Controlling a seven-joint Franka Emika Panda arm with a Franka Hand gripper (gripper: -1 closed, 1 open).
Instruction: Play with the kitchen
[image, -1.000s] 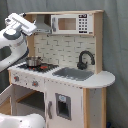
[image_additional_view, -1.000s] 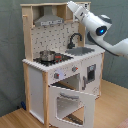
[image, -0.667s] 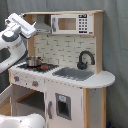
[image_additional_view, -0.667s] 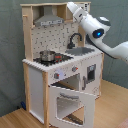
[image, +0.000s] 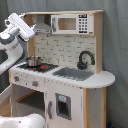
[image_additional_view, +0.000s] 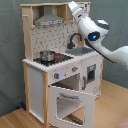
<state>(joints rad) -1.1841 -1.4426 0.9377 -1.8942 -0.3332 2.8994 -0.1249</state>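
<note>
The kitchen (image: 65, 75) is a tall white and light-wood toy unit with a grey hood (image: 44, 25), a microwave (image: 70, 23), a black faucet (image: 85, 59), a sink (image: 75, 74) and a pot (image: 33, 61) on the stovetop. In the second exterior view its oven door (image_additional_view: 70, 102) hangs open, swung out sideways. My gripper (image: 21, 26) is raised at the level of the kitchen's top, in front of the hood in the first exterior view. It (image_additional_view: 74, 7) sits near the top shelf in the second exterior view. It holds nothing that I can see.
A grey curtain (image_additional_view: 10, 60) hangs behind the kitchen. In the second exterior view, wooden floor (image_additional_view: 20, 117) lies in front of the open oven door. My white arm (image_additional_view: 100, 40) reaches over the counter from the second exterior view's right.
My arm has shifted slightly, with the gripper staying high near the kitchen's top. The pot and the oven door have not moved.
</note>
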